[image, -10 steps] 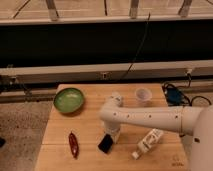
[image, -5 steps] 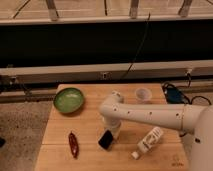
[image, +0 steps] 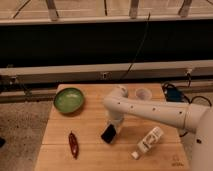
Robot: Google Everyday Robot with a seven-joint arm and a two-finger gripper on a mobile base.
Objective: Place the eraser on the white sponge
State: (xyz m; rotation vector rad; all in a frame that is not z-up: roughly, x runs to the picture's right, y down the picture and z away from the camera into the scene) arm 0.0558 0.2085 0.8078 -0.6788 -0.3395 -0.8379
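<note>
Five loose things share the wooden table (image: 90,130) with our arm. Farthest left we see the green bowl (image: 69,99) near the table's back left corner, and in front of it, well apart, the thin red chili pepper (image: 73,144) lying near the front edge. Toward the middle, our gripper (image: 112,128) hangs below the white arm (image: 150,111), which reaches in from the right. The eraser (image: 108,133), dark and tilted on a corner, sits right at the gripper's tip, but we cannot tell whether it is clamped or only touched. Further right, the white plastic bottle (image: 148,141) lies on its side, and the translucent cup (image: 143,93) stands at the back. We cannot make out the white sponge.
</note>
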